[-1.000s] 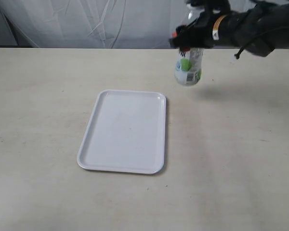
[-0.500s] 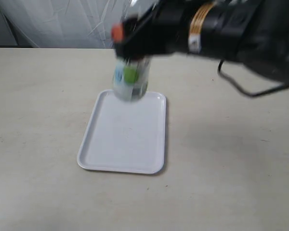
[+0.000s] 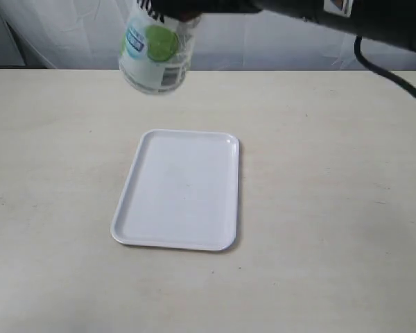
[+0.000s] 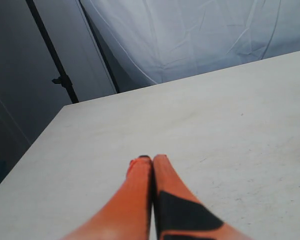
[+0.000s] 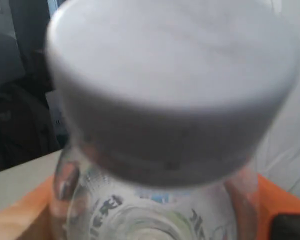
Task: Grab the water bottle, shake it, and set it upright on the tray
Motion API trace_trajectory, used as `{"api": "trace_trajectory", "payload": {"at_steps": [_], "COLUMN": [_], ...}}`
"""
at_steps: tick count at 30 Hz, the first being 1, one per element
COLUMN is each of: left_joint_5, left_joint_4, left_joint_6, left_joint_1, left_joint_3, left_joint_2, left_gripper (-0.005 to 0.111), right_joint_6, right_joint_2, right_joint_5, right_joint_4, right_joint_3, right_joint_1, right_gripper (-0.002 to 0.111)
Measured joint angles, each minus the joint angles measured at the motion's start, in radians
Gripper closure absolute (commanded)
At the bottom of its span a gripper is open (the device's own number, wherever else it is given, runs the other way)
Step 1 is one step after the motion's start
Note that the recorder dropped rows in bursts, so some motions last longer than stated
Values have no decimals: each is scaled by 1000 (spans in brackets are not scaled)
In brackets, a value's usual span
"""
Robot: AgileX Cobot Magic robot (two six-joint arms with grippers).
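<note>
The water bottle [image 3: 154, 52], clear with a green and blue label, hangs high in the air beyond the far left corner of the tray, held by my right gripper [image 3: 173, 12] at the top edge of the exterior view. In the right wrist view its white cap [image 5: 172, 90] fills the frame, with orange fingers [image 5: 282, 205] on both sides of the bottle's shoulders. The white tray [image 3: 135, 208] lies flat and bare in the middle of the table. My left gripper [image 4: 151, 160] shows shut and holds nothing over bare table; it is out of the exterior view.
The beige table [image 3: 333, 208] spreads wide around the tray. A white draped cloth [image 3: 69, 31] hangs behind the far edge. A black stand pole [image 4: 50, 55] rises off the table's corner in the left wrist view.
My right arm has swung the bottle leftward and up, from the table's far right, across the tray's far end, to high past its far left corner. The tray has not moved.
</note>
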Motion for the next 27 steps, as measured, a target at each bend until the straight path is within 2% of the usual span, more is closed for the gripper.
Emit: {"api": "trace_trajectory", "payload": {"at_steps": [4, 7, 13, 16, 18, 21, 23, 27], "left_joint_5": [0, 0, 0, 0, 0, 0, 0, 0], "left_joint_4": [0, 0, 0, 0, 0, 0, 0, 0], "left_joint_6": [0, 0, 0, 0, 0, 0, 0, 0], "left_joint_1": [0, 0, 0, 0, 0, 0, 0, 0], "left_joint_3": [0, 0, 0, 0, 0, 0, 0, 0], "left_joint_2": [0, 0, 0, 0, 0, 0, 0, 0], "left_gripper": [107, 107, 107, 107, 107, 107, 107, 107], "right_joint_6": [2, 4, -10, -35, -41, -47, -47, -47], "right_joint_2": [134, 162, -112, -165, -145, 0, 90, 116], "right_joint_5": [81, 113, -74, -50, 0, 69, 90, 69], "right_joint_4": [0, 0, 0, 0, 0, 0, 0, 0], "right_joint_3": [113, 130, 87, 82, 92, 168, 194, 198], "right_joint_1": [0, 0, 1, 1, 1, 1, 1, 1], "right_gripper": [109, 109, 109, 109, 109, 109, 109, 109]}}
